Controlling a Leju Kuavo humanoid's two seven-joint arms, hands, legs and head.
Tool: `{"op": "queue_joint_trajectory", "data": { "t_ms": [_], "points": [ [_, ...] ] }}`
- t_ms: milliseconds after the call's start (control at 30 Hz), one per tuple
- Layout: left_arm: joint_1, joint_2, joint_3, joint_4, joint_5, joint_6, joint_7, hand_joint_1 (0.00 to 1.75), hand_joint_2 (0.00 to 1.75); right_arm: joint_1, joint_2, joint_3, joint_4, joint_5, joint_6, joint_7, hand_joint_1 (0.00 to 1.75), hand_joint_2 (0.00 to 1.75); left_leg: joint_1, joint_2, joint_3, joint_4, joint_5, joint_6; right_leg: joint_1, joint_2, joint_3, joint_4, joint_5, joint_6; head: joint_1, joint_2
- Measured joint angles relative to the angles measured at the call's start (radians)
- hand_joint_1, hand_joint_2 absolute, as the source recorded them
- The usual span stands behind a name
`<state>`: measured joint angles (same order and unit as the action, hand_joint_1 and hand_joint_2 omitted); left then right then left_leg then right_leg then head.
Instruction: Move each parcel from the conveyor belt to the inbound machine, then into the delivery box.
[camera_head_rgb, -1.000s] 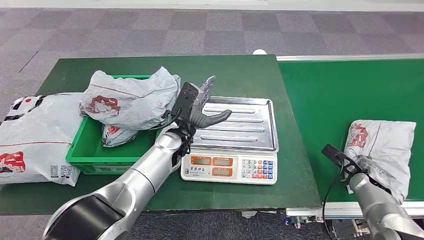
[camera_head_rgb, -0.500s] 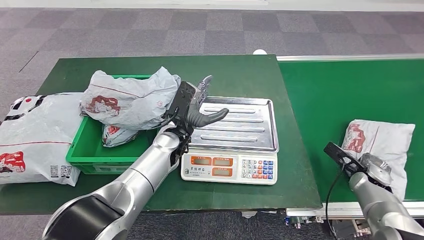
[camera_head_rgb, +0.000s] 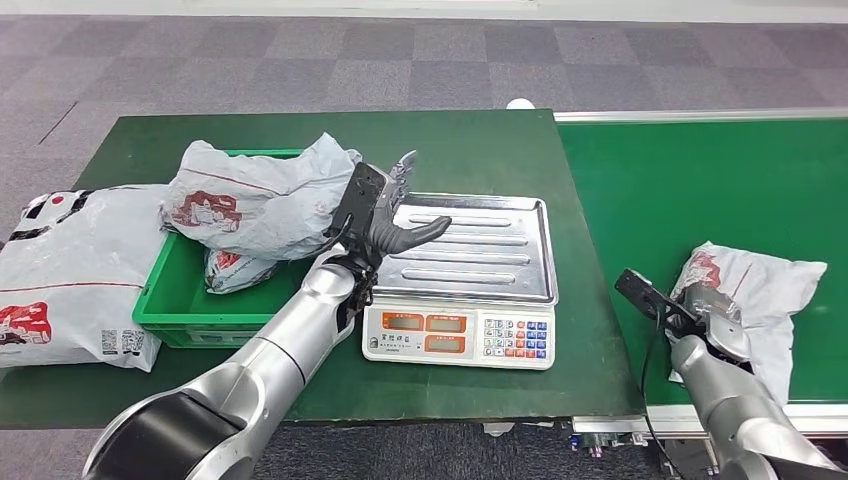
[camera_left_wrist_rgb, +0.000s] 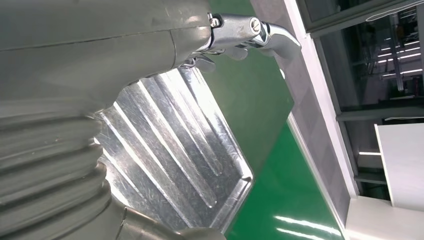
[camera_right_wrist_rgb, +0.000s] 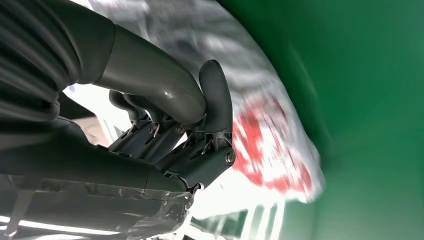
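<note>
Head view shows a crumpled grey plastic parcel with red print (camera_head_rgb: 745, 300) lying on the green conveyor belt (camera_head_rgb: 700, 190), close to the belt's near edge. Its long side runs from the near left toward the far right corner, and the red print is at its left end. The right hand (camera_head_rgb: 712, 310) grips the parcel at that left end. In the right wrist view the thumb and dark fingers (camera_right_wrist_rgb: 215, 100) are curled in and press on the grey plastic, with the red print just past them. The picture there is blurred, so how much plastic is caught I cannot tell. Most of the belt behind the parcel is bare green, with lots of room.

Left of the belt is a dark green table (camera_head_rgb: 480, 140). A silver ribbed scale tray with a white keypad base (camera_head_rgb: 480, 250) sits on it, near the belt edge. The left hand (camera_head_rgb: 395, 215) hovers over the tray's left side with its fingers spread apart and holds nothing. The left wrist view shows the shiny tray (camera_left_wrist_rgb: 170, 140) under it.

Further left is a green plastic crate (camera_head_rgb: 175, 300) with two grey bags (camera_head_rgb: 260, 200) in it. One big grey bag (camera_head_rgb: 70, 270) lies beside the crate at the table's left edge.
</note>
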<state>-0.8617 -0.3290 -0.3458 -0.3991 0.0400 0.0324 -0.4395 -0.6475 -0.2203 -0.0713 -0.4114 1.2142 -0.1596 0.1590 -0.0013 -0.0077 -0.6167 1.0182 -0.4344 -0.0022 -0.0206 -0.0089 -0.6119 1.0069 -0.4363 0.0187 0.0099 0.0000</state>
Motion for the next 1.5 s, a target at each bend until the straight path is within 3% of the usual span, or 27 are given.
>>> {"op": "queue_joint_trajectory", "data": {
  "t_ms": [133,233,367,400,600,767,1100,1500],
  "points": [
    [0.005,0.002,0.012,-0.001,-0.01,0.0,0.0,0.0,1.75,-0.002,0.003,0.008,-0.066,-0.046,-0.104,-0.035,1.75,1.75,0.0,0.0,0.0,0.0,0.0,0.0,0.0,0.0,0.0,0.0,0.0,0.0,0.0,0.0],
    [0.007,0.002,0.017,-0.003,-0.017,0.0,0.0,0.0,1.75,-0.002,0.003,0.015,-0.11,-0.065,-0.128,-0.04,1.75,1.75,0.0,0.0,0.0,0.0,0.0,0.0,0.0,0.0,0.0,0.0,0.0,0.0,0.0,0.0],
    [0.007,0.002,0.023,-0.003,-0.029,0.0,0.007,0.0,1.75,0.015,0.002,0.028,-0.183,-0.113,-0.211,-0.045,0.05,1.75,0.0,0.0,0.0,0.0,0.0,0.0,0.0,0.0,0.0,0.0,0.0,0.0,0.0,0.0],
    [0.006,0.001,0.023,-0.003,-0.034,0.0,0.009,0.0,1.75,0.02,-0.001,0.032,-0.205,-0.119,-0.215,-0.036,0.0,1.75,0.0,0.0,0.0,0.0,0.0,0.0,0.0,0.0,0.0,0.0,0.0,0.0,0.0,0.0],
    [0.005,-0.001,0.027,-0.003,-0.048,0.0,0.024,0.0,1.75,0.053,-0.029,0.083,-0.265,-0.035,-0.113,0.123,0.0,1.75,0.0,0.0,0.0,0.0,0.0,0.0,0.0,0.0,-0.001,0.0,0.0,0.0,0.0,0.0],
    [0.005,-0.003,0.04,-0.003,-0.053,0.0,0.027,0.0,1.75,0.089,-0.035,0.106,-0.264,-0.001,-0.111,0.176,0.0,1.75,0.0,0.0,0.0,0.0,0.0,0.0,0.0,0.0,-0.001,0.0,0.0,0.0,0.0,0.0],
    [0.004,-0.005,0.053,-0.005,-0.055,-0.009,0.027,0.0,1.75,0.124,-0.035,0.108,-0.227,0.042,-0.025,0.216,0.0,1.75,0.0,0.0,0.0,0.0,0.0,0.0,0.0,0.001,-0.001,0.0,0.0,0.0,0.0,0.0],
    [0.004,-0.006,0.068,-0.008,-0.062,-0.022,0.027,0.0,1.75,0.108,-0.09,0.109,-0.066,0.035,0.208,0.16,0.0,1.75,0.0,0.0,0.0,0.0,0.0,0.0,0.0,-0.001,0.0,0.0,0.0,0.0,0.0,0.0]
  ]
}}
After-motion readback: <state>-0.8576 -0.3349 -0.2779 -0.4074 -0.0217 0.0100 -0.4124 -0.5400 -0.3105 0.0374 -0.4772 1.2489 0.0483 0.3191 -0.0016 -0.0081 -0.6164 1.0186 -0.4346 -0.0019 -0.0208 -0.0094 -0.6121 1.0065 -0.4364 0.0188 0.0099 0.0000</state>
